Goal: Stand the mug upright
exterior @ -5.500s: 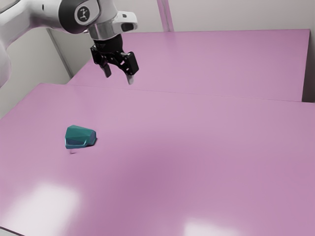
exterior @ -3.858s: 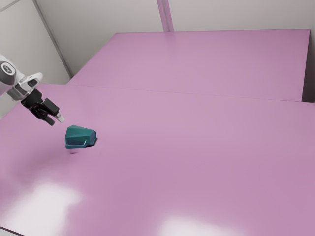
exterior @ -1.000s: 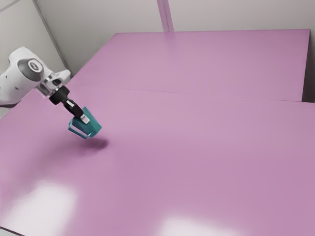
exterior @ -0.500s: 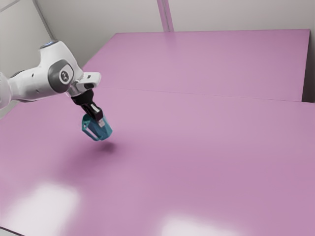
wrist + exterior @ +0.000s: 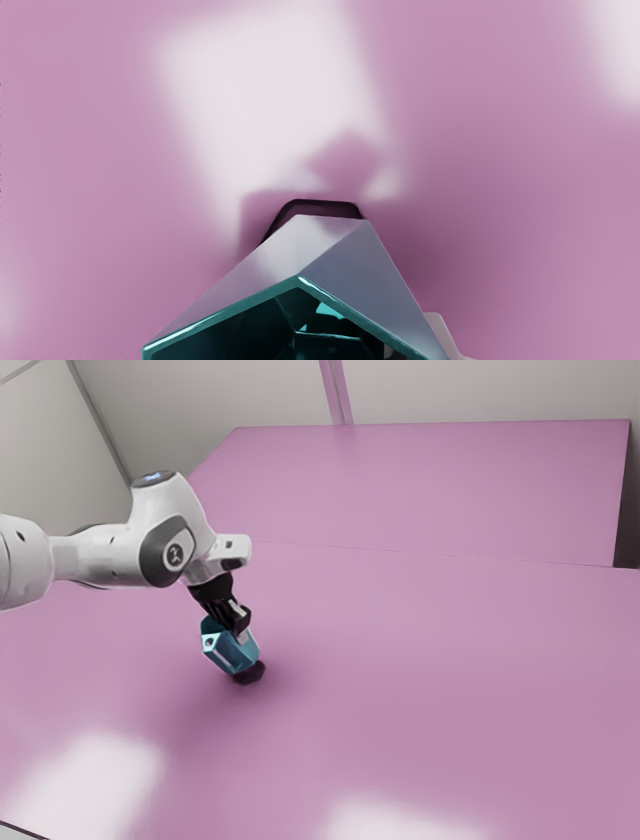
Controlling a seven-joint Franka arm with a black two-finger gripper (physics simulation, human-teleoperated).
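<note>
Evidently, arm (image 5: 105,557) bent over the pink table (image 5: 420,660), wrist (image 5: 208,566) slanting downward, pincer (image 5: 241,634) clasping the tilted mug (image 5: 229,652).

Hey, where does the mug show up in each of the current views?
Exterior view: the mug is in the left half, tilted, at the pincer.
Wrist view: the mug is close up, beside a fingertip, mouth toward the camera.
Shared landmark: the dark patch by its base.

The arm (image 5: 100,558) is white (grey cap (image 5: 151,559), round logo (image 5: 174,554)), the tool (image 5: 238,632) black.
</note>
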